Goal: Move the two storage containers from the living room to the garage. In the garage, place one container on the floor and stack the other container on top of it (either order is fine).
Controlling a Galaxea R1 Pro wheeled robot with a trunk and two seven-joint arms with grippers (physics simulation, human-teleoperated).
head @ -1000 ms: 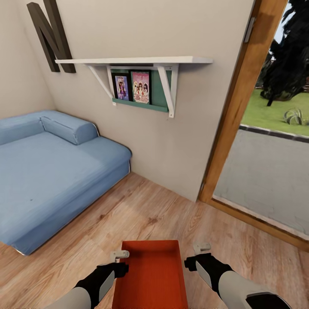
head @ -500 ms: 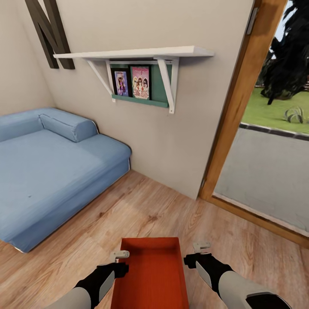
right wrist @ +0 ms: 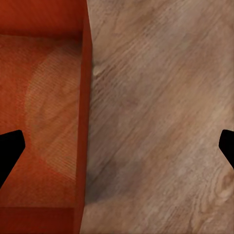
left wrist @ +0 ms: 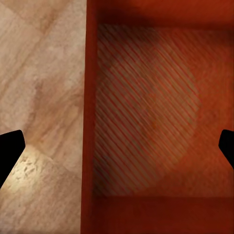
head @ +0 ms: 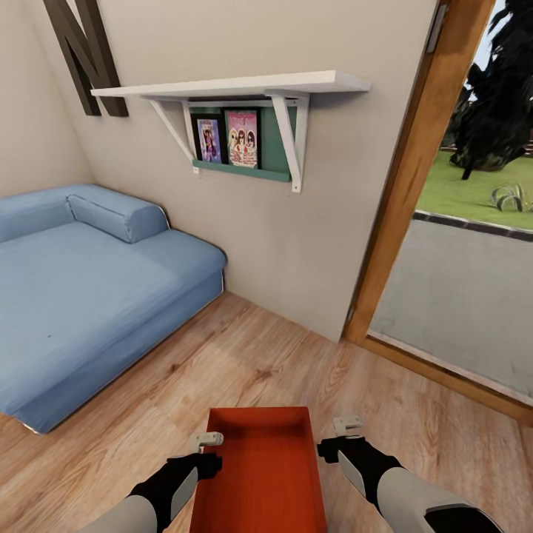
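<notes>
Light wood-plank floor (head: 244, 363), cream wall (head: 326, 222), blue sofa (head: 81, 289)

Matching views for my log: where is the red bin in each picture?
Head view: bin at bottom centre, between both arms.
Left wrist view: bin covers the right part.
Right wrist view: bin covers the left part.
Shared landmark: wood floor beside the bin's wall.

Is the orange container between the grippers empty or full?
Empty. The storage container shows only its bare ribbed bottom in the head view and both wrist views.

Red-orange bin (right wrist: 44, 122) beside wood planks (right wrist: 161, 117)
</notes>
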